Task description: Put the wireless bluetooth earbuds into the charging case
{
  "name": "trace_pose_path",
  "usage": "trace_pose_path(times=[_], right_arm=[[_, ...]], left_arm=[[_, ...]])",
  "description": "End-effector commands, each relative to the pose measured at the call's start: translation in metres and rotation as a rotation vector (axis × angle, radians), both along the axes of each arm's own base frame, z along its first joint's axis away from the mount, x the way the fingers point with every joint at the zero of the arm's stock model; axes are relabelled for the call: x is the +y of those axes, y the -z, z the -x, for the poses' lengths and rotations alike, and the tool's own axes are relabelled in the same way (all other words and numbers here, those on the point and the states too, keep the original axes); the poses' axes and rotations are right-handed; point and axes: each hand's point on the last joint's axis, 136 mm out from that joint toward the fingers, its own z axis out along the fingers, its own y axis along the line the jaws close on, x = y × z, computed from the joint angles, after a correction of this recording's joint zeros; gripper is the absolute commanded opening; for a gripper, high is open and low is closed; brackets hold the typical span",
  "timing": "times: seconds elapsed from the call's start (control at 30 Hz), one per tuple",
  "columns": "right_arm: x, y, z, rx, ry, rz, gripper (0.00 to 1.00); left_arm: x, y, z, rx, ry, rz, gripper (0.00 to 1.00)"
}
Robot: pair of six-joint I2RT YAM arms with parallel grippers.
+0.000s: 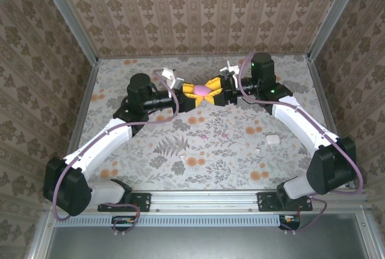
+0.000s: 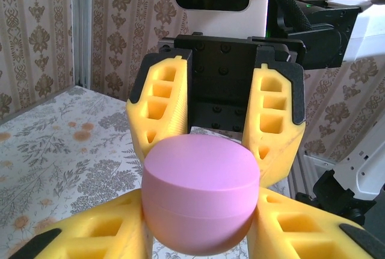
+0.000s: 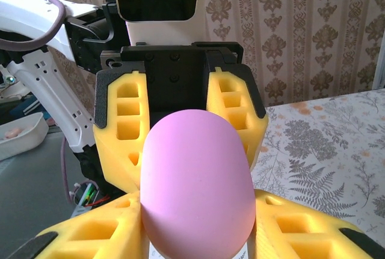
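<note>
A pink rounded charging case (image 1: 203, 90) with a lid seam (image 2: 201, 196) hangs above the table's far middle. My left gripper (image 1: 194, 94) and my right gripper (image 1: 214, 89) face each other, both shut on it. In the left wrist view my yellow fingers (image 2: 102, 232) press its lower sides. In the right wrist view my fingers (image 3: 301, 229) flank the pink case (image 3: 197, 174). A white charging case (image 1: 274, 140) lies on the table at the right. Two white earbuds (image 1: 257, 149) (image 1: 182, 158) and two pink specks (image 1: 203, 137) (image 1: 224, 133) lie in front.
The floral table (image 1: 150, 150) is walled by patterned panels on three sides, with metal posts (image 1: 66, 15) at the corners. A rail (image 1: 204, 199) with both arm bases runs along the near edge.
</note>
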Motion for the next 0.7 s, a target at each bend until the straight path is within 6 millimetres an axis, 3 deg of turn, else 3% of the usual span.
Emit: trace_pose_path(times=[0.0,0.3,0.67], right_arm=[[0.003,-0.008,0.002,-0.018,-0.008,0.001,0.42],[-0.001,-0.002,-0.001,-0.008,0.036,0.020,0.54],[-0.005,0.000,0.002,-0.020,0.062,0.027,0.55]], left_arm=[[-0.006,-0.018,0.009,-0.072,0.043,0.026,0.38],[0.002,-0.017,0.012,-0.186,-0.005,0.040,0.36],[0.006,-0.018,0.013,-0.232,-0.030,0.050,0.36]])
